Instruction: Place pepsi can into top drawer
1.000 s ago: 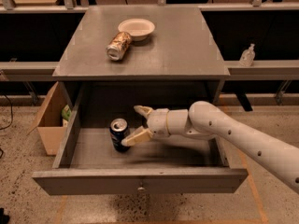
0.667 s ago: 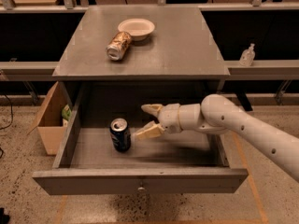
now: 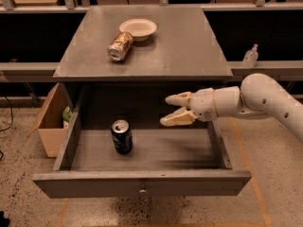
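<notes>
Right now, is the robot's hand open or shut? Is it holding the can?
Gripper: open, holding nothing; it hangs over the top drawer, to the right of the pepsi can and apart from it.

The arm point(image 3: 265, 96) is a fat, smooth white tube with a rounded elbow and a few small dark dots on its shell. It narrows through ringed white wrist sections to the hand point(image 3: 164, 111), above the right side of the top drawer point(image 3: 142, 178): two cream, tapered fingers point(image 3: 177, 118), parted.
</notes>
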